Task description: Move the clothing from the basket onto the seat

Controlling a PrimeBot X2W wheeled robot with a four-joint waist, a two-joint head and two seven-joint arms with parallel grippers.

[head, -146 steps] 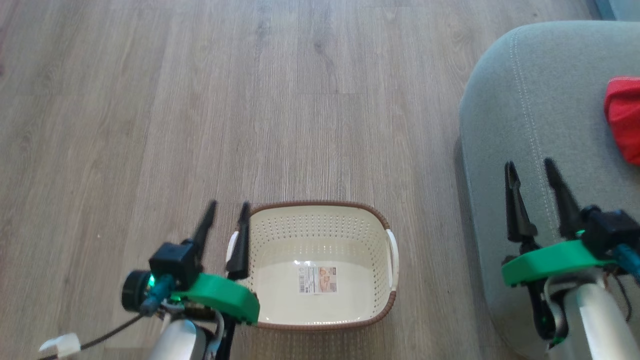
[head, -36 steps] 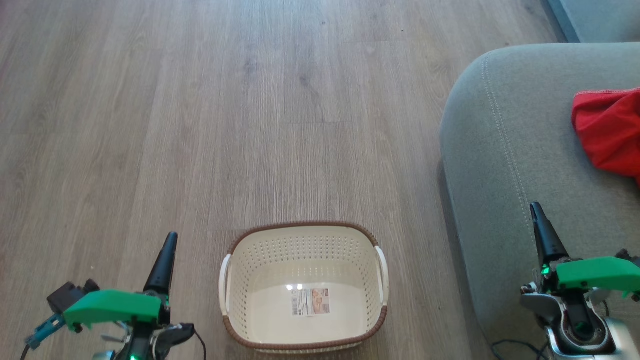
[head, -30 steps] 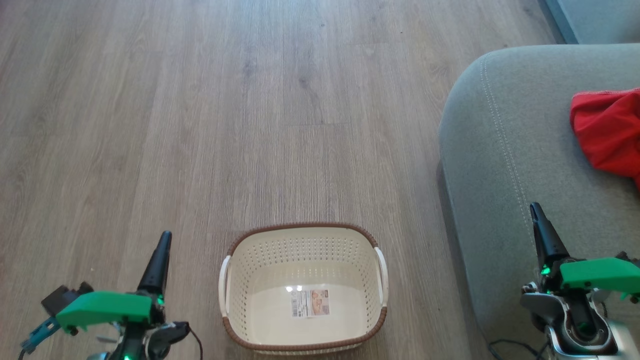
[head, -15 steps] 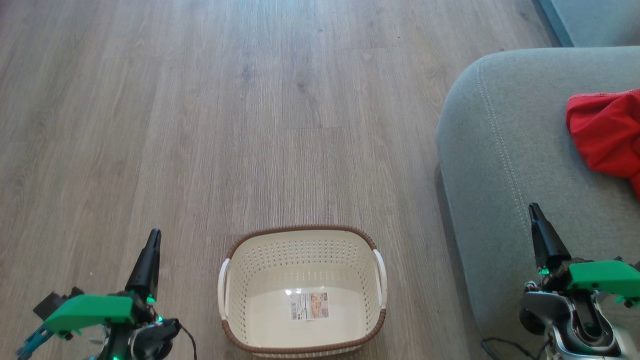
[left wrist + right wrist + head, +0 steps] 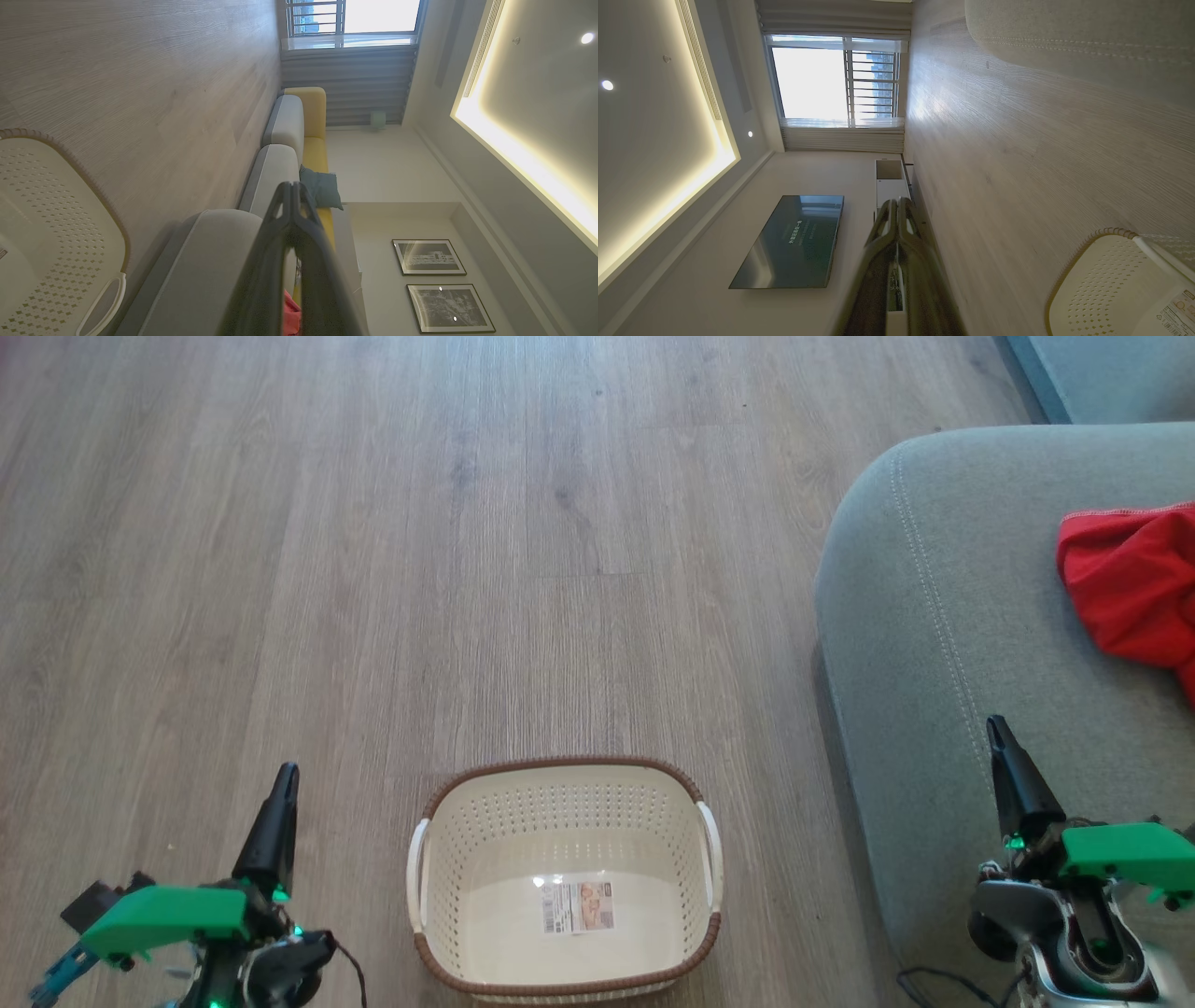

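Note:
The cream basket [image 5: 485, 821] stands on the floor at the bottom centre, holding nothing but the paper label [image 5: 579, 907] on its bottom. To its right is the grey-green seat [image 5: 934, 616], with the red clothing [image 5: 1125, 583] lying on it at the right edge. My left gripper [image 5: 283, 784] is left of the basket over the floor, turned on its side, shut and holding nothing. My right gripper [image 5: 997, 733] is over the seat's front part, also shut and bare. The left wrist view shows the fingertips [image 5: 292, 189] pressed together, the basket [image 5: 46, 224] and the seat [image 5: 210, 261]. Shut fingers [image 5: 896, 205] also show in the right wrist view.
Wood plank floor [image 5: 467, 523] stretches ahead and left of the basket. A second grey cushion [image 5: 1102, 373] sits at the upper right. The left wrist view shows a sofa with a yellow back [image 5: 308, 107] and a teal pillow [image 5: 322, 186]. A wall television [image 5: 789, 240] hangs opposite.
Both grippers, open about five seconds ago at the basket's left rim and over the seat, are now shut and drawn back. In the last second the left gripper held still.

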